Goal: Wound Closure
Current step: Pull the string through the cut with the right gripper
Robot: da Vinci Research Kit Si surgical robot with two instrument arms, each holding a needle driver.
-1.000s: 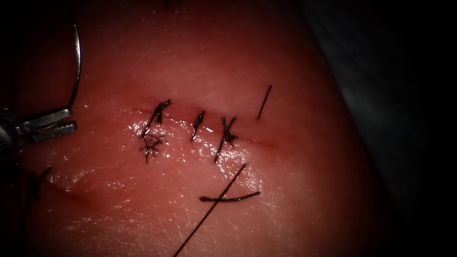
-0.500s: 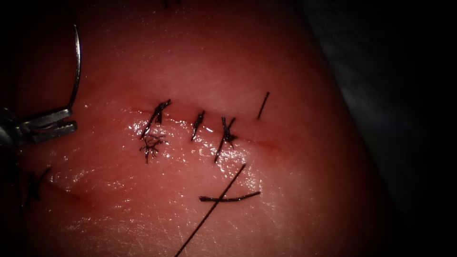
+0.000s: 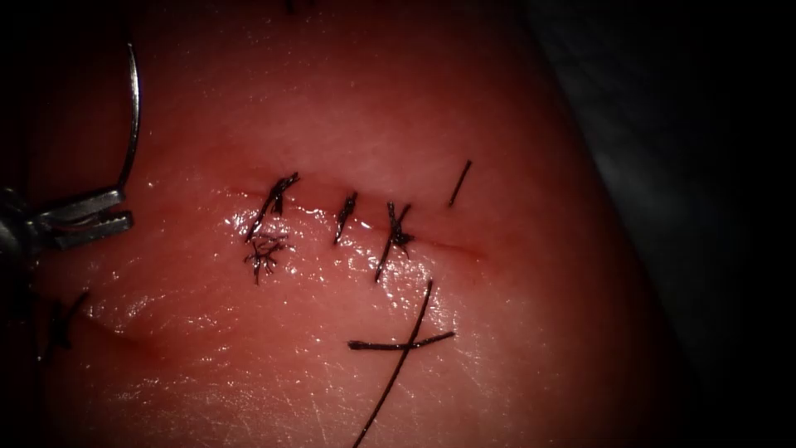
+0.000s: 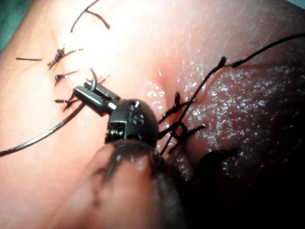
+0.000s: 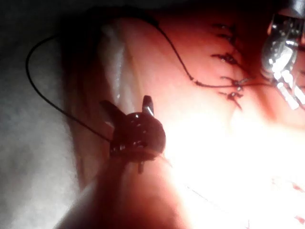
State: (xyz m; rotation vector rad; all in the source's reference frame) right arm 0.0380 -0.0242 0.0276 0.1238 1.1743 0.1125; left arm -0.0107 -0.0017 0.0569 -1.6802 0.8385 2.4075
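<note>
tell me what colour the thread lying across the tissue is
Black, or very dark. The thread stands out best against the pink-red tissue in the endoscope view.

My left needle driver (image 3: 99,217), far left of the stitched cut (image 3: 365,224) in the pink pork tissue (image 3: 332,108), grips the curved steel needle (image 3: 133,116) near its end, clear above the tissue, while black thread (image 3: 396,365) trails below the cut, crossing a loose cut end (image 3: 402,343).

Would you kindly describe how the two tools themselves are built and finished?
The left gripper has slim, silvery metal jaws on a dark, rounded wrist housing with small markings. The right gripper has short tapered jaws on a similar dark, glossy, rounded housing and thin shaft.
</note>
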